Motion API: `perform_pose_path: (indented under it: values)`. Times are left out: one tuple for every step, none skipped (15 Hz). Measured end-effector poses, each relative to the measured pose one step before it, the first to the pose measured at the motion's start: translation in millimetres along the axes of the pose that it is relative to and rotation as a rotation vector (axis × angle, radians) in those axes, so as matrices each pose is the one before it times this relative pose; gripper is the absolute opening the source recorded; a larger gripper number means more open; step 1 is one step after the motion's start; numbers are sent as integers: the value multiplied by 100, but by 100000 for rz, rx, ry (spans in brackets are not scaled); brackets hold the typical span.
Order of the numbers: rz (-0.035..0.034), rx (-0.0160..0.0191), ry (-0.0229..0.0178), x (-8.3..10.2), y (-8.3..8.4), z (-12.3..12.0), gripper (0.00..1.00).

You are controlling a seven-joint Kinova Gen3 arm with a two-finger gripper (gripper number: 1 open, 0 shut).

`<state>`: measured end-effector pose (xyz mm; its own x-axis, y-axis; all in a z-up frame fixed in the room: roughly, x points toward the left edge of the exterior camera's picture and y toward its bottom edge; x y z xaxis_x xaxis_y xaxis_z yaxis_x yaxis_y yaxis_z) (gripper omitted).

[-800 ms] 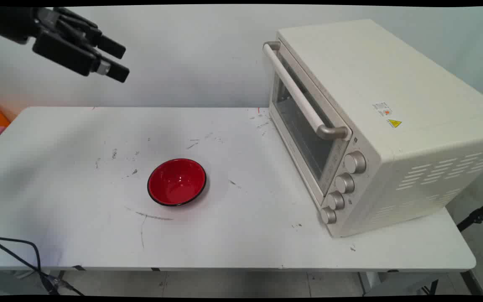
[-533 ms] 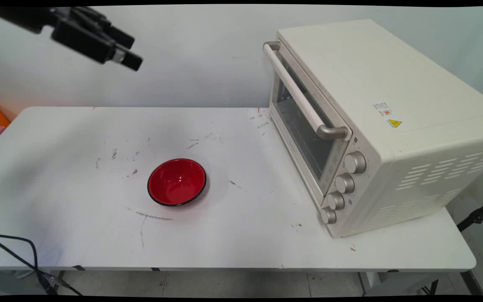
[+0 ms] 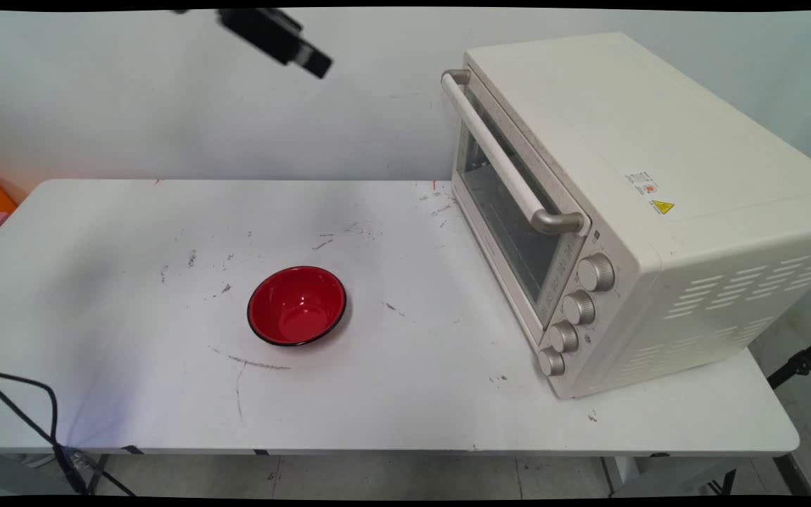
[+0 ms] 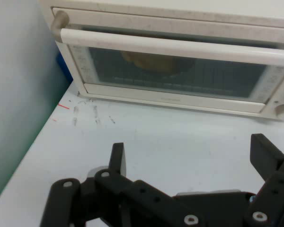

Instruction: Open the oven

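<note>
- up high near the wall, the claw (image 4: 187, 161) hangs with fingers spread, holding nothing, facing the toaster oven (image 4: 170, 61).
- oven door shut, right on the worktop (image 3: 412, 394).
- red bowl (image 3: 296, 306) sits mid-worktop, well apart from the claw.

Bowl (image 3: 296, 306): glossy red inside, black rim. Oven (image 3: 631, 211): matt cream casing, glass door, brushed metal knobs. Table (image 3: 412, 394): smooth white, scuffed.
</note>
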<state>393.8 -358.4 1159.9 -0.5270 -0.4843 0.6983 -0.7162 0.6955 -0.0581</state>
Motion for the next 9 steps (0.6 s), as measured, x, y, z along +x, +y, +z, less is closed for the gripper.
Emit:
perform_pose_path:
  values:
    - [441,599,-695,783,-58,771,100]
    - [703,854,-1189,1188,-90,1226,100]
    - [590,404,-840,920,-46,988,100]
    - [817,278,-842,1068,-72,1158,100]
    - [469,95,-476,589,-53,654,100]
    - [800,4,-703,861,-69,976,100]
    - [986,-178,-850,955,-85,1130,100]
    - [1082,-480,-939,902,-47,1146,100]
    - [884,-528,-816,732,-43,949,100]
